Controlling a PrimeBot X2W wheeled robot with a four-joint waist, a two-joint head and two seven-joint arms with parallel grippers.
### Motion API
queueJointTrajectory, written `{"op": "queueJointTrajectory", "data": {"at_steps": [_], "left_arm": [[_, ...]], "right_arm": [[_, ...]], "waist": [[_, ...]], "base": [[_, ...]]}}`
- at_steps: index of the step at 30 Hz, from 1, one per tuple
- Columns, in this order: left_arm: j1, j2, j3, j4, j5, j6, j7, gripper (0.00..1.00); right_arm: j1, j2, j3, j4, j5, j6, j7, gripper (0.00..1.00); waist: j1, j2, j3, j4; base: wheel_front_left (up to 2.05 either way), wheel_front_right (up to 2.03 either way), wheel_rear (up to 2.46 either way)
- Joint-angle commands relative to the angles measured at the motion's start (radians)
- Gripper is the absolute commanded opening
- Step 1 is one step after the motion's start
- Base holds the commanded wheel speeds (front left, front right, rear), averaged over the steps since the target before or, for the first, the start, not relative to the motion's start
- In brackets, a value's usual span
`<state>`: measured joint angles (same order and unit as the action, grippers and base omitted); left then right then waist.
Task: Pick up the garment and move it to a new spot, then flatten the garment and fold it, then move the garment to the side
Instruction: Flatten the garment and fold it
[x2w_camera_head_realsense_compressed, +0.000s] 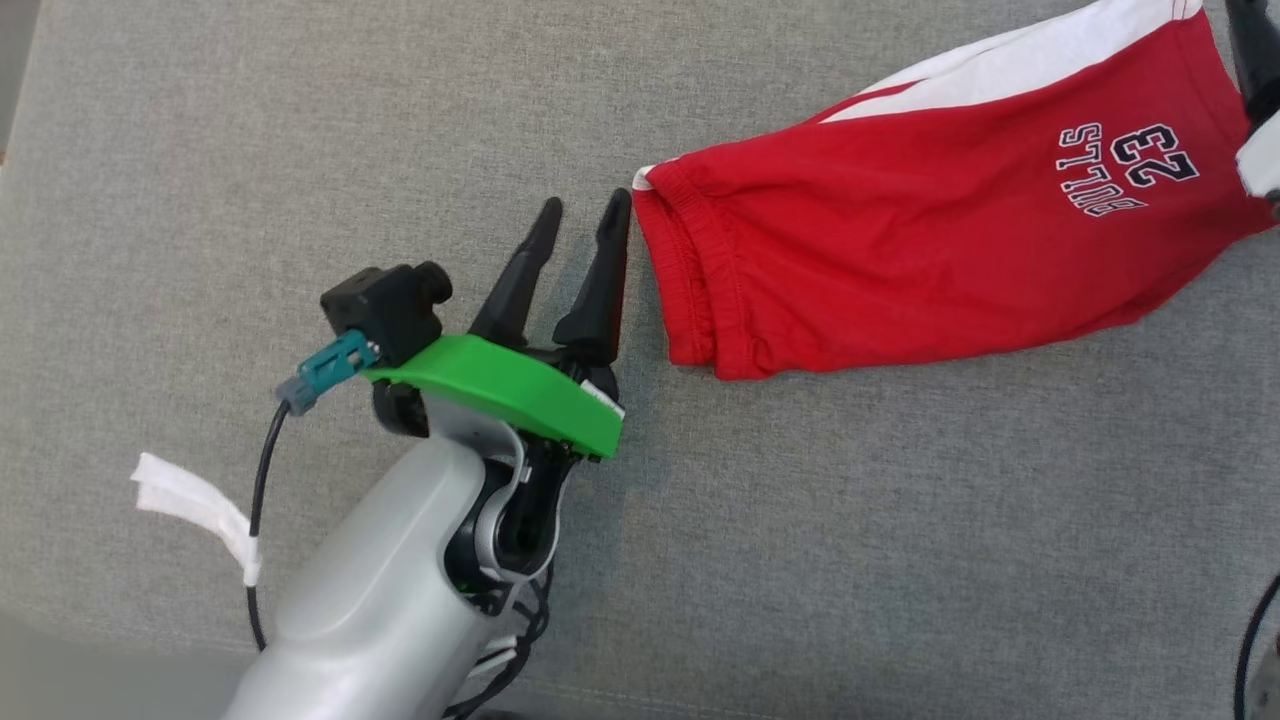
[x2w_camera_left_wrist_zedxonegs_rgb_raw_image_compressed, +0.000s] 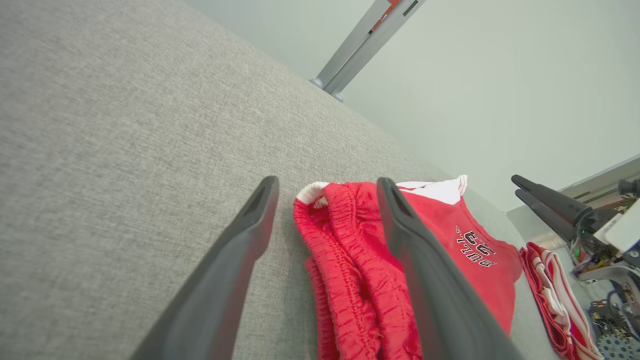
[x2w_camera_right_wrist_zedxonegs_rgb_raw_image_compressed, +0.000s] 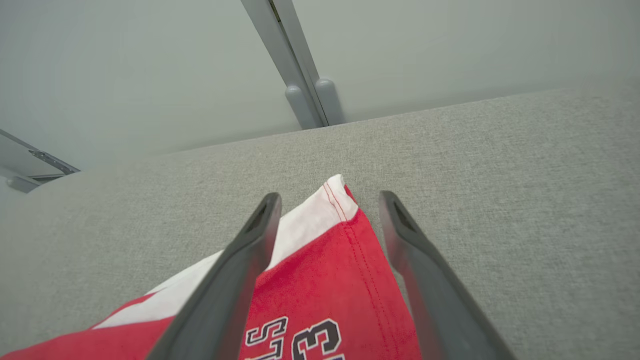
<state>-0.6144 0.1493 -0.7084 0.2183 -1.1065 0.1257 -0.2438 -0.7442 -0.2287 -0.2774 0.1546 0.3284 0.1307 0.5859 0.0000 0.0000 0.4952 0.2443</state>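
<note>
The red fabric basketball shorts with a white side stripe (x2w_camera_head_realsense_compressed: 900, 240) are lying flat on the grey woven surface (x2w_camera_head_realsense_compressed: 250, 120), seemingly already folded leg over leg. The left gripper (x2w_camera_head_realsense_compressed: 585, 200) is hovering spread just beside the waistband, and the right gripper (x2w_camera_right_wrist_zedxonegs_rgb_raw_image_compressed: 330, 196) is spread over the hem corner, neither gripping. Another fold and the move aside are likely remaining

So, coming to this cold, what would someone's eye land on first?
The red shorts with BULLS 23 lettering, lying on the grey surface at the head view's upper right. Next, the left gripper, open, fingertips right beside the waistband, and the right gripper, open, its fingers framing the white-striped hem corner.
</note>
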Motion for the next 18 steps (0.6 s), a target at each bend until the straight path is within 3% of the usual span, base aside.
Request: {"op": "queueJointTrajectory", "data": {"at_steps": [1,4,8,15,18], "left_arm": [[0.032,0.025,0.009,-0.029,0.069,0.027,-0.014,1.0],[0.096,0.038,0.039,-0.108,0.189,0.06,-0.022,1.0],[0.205,0.031,0.109,-0.201,0.364,0.074,-0.021,1.0],[0.333,-0.031,0.201,-0.247,0.593,0.017,-0.021,1.0],[0.368,-0.062,0.238,-0.249,0.645,-0.015,-0.021,1.0]], "right_arm": [[0.053,-0.03,0.036,-0.014,0.007,0.0,0.027,1.0],[0.118,-0.111,0.109,-0.045,-0.018,0.0,0.069,1.0],[0.149,-0.162,0.129,-0.041,-0.026,0.0,0.112,1.0],[0.107,-0.211,0.157,0.033,-0.051,0.0,0.15,1.0],[0.091,-0.195,0.15,0.087,-0.035,0.0,0.171,1.0]], "waist": [[0.0,0.0,-0.011,-0.006],[0.0,0.0,-0.014,-0.007],[0.0,0.0,-0.001,0.005],[0.0,0.0,0.015,0.048],[0.0,0.0,0.013,0.066]], "base": [[0.0,0.0,0.0],[0.0,0.0,0.0],[0.0,0.0,0.0],[0.0,0.0,0.0],[0.0,0.0,0.0]]}}
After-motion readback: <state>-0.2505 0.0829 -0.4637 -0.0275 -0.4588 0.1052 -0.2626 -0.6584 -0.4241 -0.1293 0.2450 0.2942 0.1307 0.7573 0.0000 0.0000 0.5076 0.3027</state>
